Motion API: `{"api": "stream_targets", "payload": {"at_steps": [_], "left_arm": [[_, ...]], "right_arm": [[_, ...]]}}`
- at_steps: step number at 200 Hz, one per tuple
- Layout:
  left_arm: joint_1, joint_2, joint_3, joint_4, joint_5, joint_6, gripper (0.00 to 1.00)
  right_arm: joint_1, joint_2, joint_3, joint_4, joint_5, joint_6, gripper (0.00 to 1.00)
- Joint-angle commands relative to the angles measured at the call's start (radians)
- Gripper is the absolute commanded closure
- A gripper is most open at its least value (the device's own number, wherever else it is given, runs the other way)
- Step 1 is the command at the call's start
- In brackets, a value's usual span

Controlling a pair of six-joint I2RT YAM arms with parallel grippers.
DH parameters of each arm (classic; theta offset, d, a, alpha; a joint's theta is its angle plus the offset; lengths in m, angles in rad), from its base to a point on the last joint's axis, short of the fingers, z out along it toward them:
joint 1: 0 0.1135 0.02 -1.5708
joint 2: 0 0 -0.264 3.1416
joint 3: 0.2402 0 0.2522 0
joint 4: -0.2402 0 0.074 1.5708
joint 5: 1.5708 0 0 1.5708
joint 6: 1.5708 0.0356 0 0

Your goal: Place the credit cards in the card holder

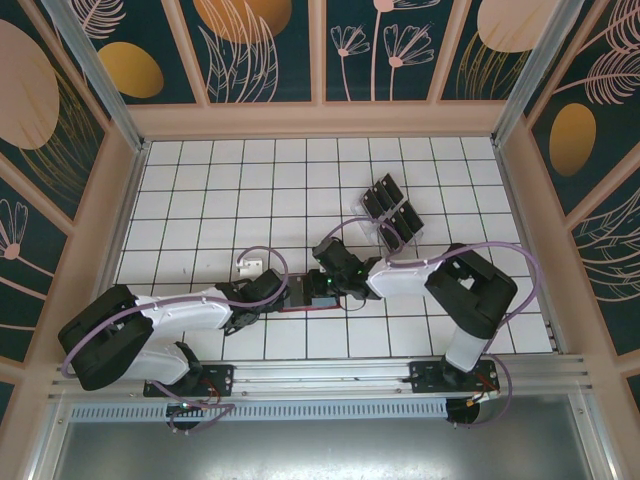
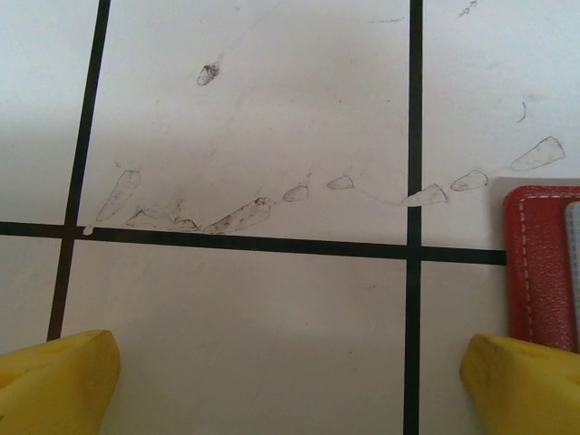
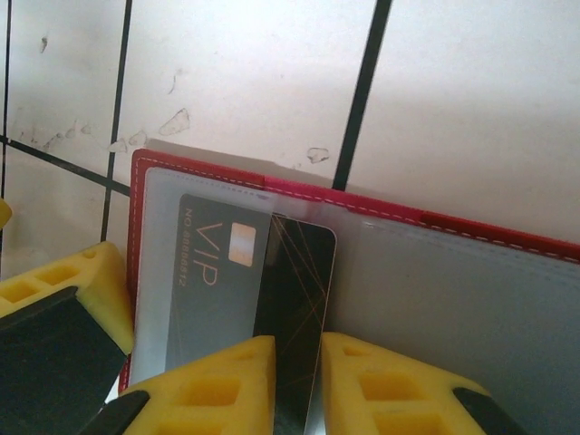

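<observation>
- Sliding one credit card (image 3: pixel 292 272) into the card holder (image 3: pixel 435 272) is judged to be the step in hand. The card is pinched at its near edge by the right gripper (image 3: pixel 296 349), and its left part is already covered by the holder's translucent pocket.
- The card holder is laid open on the table (image 1: pixel 200 200), close to the near edge and about mid-width, between the two grippers.
- The left gripper (image 2: pixel 290 385) is held spread, with nothing between its fingers. One finger is seen just beside the holder's red edge; whether it touches cannot be told.
- Next, the card would need to be pushed further under the pocket film, kept flat, and then released. The holder may slide unless it is braced.
- Counted: one card holder, one card in hand, two grippers, and one clear tray (image 1: pixel 372 226) right of the table's middle. The other credit cards (image 1: pixel 388 192) are laid out side by side in the tray, and their number cannot be read.
</observation>
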Motion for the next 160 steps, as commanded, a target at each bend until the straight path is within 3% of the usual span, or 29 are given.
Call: {"api": "stream_targets", "payload": {"at_steps": [1,68,107,160], "left_arm": [[0.004,0.024,-0.019,0.030,0.028,-0.011,0.02],[0.004,0.020,-0.026,0.045,0.042,-0.014,0.02],[0.005,-0.024,-0.007,-0.005,0.012,-0.024,0.02],[0.004,-0.138,-0.003,-0.105,-0.057,-0.074,0.02]], "right_arm": [[0.025,0.042,0.034,0.003,-0.032,-0.002,0.82],[0.049,0.089,0.095,-0.023,-0.058,-0.016,0.85],[0.051,0.042,0.064,-0.030,-0.030,-0.011,0.69],[0.050,-0.027,0.000,-0.009,-0.015,0.016,0.68]]}}
